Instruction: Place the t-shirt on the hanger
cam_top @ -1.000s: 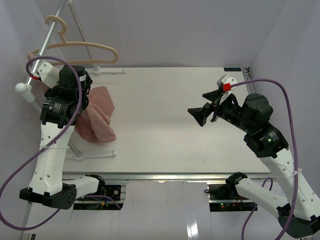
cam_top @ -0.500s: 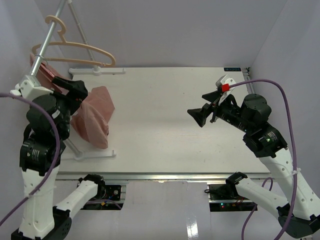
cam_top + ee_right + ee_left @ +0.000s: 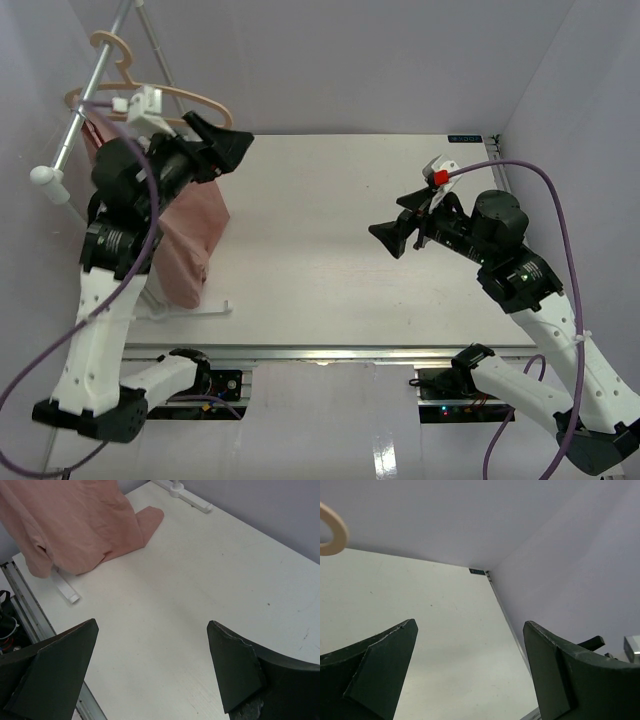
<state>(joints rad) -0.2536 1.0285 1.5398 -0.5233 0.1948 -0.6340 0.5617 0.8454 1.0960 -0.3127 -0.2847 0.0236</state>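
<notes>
Left claw (image 3: 470, 626): jaws spread wide with nothing between them; raised above the table (image 3: 330, 285) beside the clothes rack, pointing out over the far right corner.
Right claw (image 3: 151, 625): jaws likewise wide apart and empty; held over the right half of the table, aimed left towards the shirt and well apart from it.
T-shirt (image 3: 192, 240): dusty-pink cloth hanging at the left side, down from the rail. Its lower folds rest on the tabletop, and one flap lies flat towards the middle. Its top is hidden behind the left arm.
Pink hanger: cannot be made out, since the arm covers the place where the shirt meets the rail.
Beige hanger (image 3: 150, 93): hooked on the rail (image 3: 92, 95) above the left claw, bare; a curve of it shows at the edge of the left wrist view.
Rack feet (image 3: 65, 587): white strips flat on the table, one poking out from under the shirt's hem.
Writing: a small dark label (image 3: 477, 571) sits at the far right table corner, too small to read.
Cables (image 3: 560, 225): purple, looping off both arms.
</notes>
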